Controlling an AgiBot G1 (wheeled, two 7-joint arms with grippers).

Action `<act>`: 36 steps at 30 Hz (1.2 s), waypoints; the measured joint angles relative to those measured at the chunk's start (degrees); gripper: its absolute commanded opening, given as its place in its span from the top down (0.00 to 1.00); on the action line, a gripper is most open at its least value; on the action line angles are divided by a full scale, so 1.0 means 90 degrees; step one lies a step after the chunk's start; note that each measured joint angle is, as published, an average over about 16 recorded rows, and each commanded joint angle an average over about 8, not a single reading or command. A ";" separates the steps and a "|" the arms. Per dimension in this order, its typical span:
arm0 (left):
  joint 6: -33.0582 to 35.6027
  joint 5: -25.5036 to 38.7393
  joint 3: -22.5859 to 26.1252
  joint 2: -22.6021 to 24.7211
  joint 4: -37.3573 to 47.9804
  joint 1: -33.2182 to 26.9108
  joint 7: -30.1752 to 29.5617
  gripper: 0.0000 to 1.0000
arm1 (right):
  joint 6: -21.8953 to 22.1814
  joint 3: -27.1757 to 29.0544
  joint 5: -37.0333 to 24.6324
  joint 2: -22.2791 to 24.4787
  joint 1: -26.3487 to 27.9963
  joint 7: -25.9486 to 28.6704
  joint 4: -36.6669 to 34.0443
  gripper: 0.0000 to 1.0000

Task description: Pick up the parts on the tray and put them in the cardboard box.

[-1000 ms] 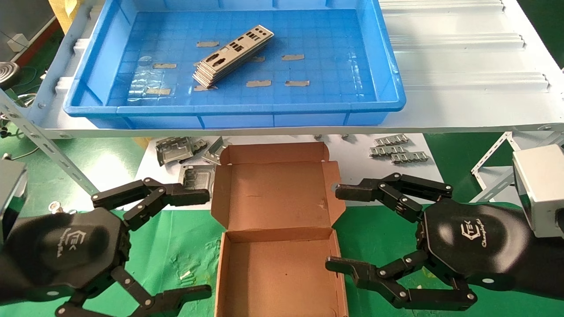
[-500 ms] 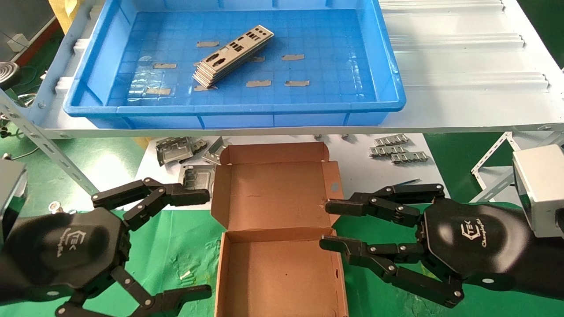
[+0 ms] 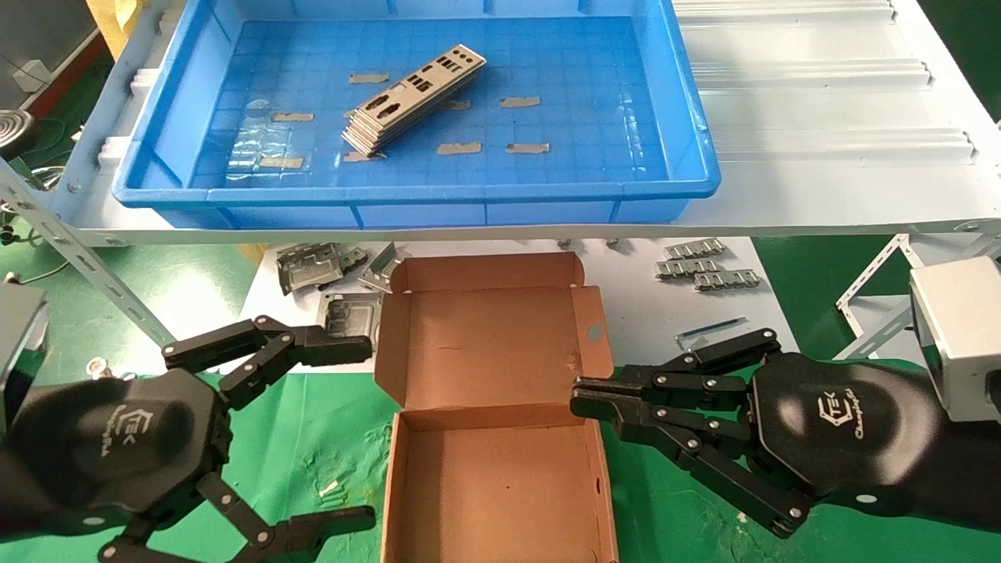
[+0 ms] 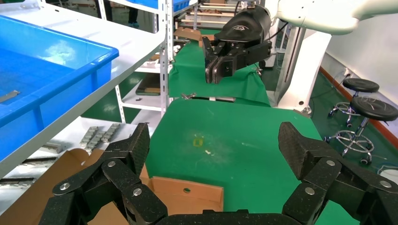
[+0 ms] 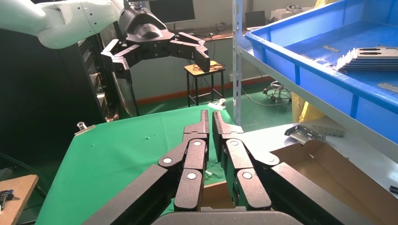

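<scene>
The parts [image 3: 412,98] lie stacked in the tray [image 3: 688,168] at the far edge. The right gripper [image 3: 583,396] is pinched on nothing beside the cardboard box [image 3: 493,407]; the left gripper [image 3: 367,426], spread wide, waits opposite.

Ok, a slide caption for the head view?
Parts stacked in the blue tray; cardboard box open below; right gripper shut beside it.

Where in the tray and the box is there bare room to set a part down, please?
The box floor is bare throughout. In the tray, the right end beyond the tape bits is free, as is the far strip. Its middle is crowded by the stacked parts and tape. The shut right gripper sits at the box's right wall.
</scene>
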 measured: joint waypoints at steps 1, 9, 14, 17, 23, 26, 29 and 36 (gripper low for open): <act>-0.0013 0.0015 0.0001 0.0006 -0.0002 -0.0023 0.0002 0.00 | 0.0000 0.0000 0.0000 0.0000 0.0000 0.0000 0.0000 1.00; -0.0223 0.0472 0.0173 0.0344 0.0226 -0.0805 -0.0116 0.00 | 0.0000 0.0000 0.0000 0.0000 0.0000 0.0000 0.0000 1.00; -0.0403 0.1051 0.0437 0.0868 0.0806 -0.1813 -0.0205 0.00 | 0.0000 0.0000 0.0000 0.0000 0.0000 0.0000 0.0000 1.00; -0.0502 0.1460 0.0651 0.1281 0.1345 -0.2531 -0.0259 0.00 | 0.0000 0.0000 0.0000 0.0000 0.0000 0.0000 0.0000 1.00; -0.0682 0.2286 0.1106 0.2158 0.2750 -0.3880 -0.0243 0.00 | 0.0000 0.0000 0.0000 0.0000 0.0000 0.0000 0.0000 1.00; -0.0816 0.2679 0.1322 0.2575 0.3517 -0.4451 -0.0181 0.00 | 0.0000 0.0000 0.0000 0.0000 0.0000 0.0000 0.0000 1.00; -0.0994 0.3053 0.1530 0.2964 0.4285 -0.4952 -0.0119 0.00 | 0.0000 0.0000 0.0000 0.0000 0.0000 0.0000 0.0000 1.00; -0.1697 0.3844 0.1949 0.3745 0.5860 -0.5838 0.0182 0.00 | 0.0000 0.0000 0.0000 0.0000 0.0000 0.0000 0.0000 0.89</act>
